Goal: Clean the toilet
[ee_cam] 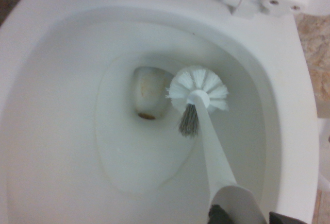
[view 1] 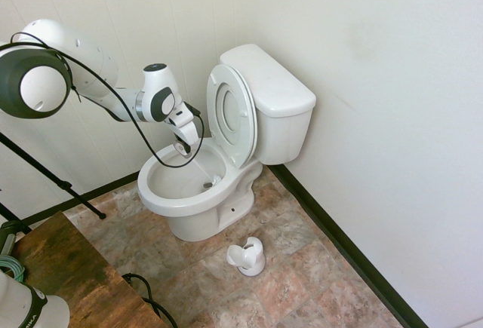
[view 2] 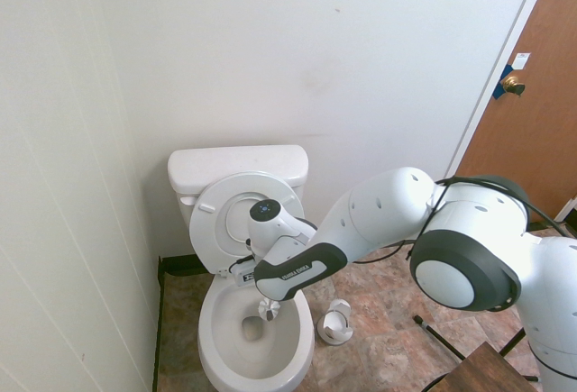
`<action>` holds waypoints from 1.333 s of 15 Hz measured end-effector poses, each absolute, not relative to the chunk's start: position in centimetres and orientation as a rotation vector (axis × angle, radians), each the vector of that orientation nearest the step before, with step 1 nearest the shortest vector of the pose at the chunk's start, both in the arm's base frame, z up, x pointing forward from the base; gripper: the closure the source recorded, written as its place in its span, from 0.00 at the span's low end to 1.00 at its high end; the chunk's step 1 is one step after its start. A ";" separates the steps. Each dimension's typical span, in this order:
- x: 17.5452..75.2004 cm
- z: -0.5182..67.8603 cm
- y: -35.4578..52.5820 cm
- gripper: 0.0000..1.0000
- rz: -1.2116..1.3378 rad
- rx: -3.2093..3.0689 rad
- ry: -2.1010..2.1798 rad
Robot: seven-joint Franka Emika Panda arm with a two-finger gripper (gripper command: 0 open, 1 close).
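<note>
The toilet (view 1: 204,192) stands on the floor (view 1: 302,268) against the back wall (view 2: 361,68), near the room's corner, its tank (view 1: 272,87) behind the bowl and the seat and lid (view 1: 232,113) upright against the tank. The gripper (view 1: 181,145) hangs above the bowl's rim. A brush (ee_cam: 198,87) reaches down into the bowl beside the drain opening (ee_cam: 147,92). The brush holder (view 1: 247,256) sits on the floor beside the toilet's base.

The walls (view 1: 392,79) are plain white, with a dark baseboard (view 1: 339,241) along the bottom. The floor (view 1: 302,268) has mottled tiles in brown and pink tones. A brown wooden door (view 2: 541,104) with a brass knob (view 2: 512,84) stands well away from the corner by the toilet. A worn wooden surface (view 1: 68,268) shows at one edge. Light is soft and even.
</note>
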State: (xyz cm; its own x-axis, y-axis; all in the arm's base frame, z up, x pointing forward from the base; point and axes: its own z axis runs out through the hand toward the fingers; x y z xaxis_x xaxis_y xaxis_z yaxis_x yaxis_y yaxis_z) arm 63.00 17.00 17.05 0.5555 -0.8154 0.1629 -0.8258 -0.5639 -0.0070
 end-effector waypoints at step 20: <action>69.5 21.2 24.8 1.00 0.367 2.695 -1.461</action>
State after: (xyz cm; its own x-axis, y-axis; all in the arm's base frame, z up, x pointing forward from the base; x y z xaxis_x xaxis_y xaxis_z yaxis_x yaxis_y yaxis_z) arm 69.48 24.81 21.19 0.5245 -0.8190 0.2328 -0.8319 -0.5512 -0.0648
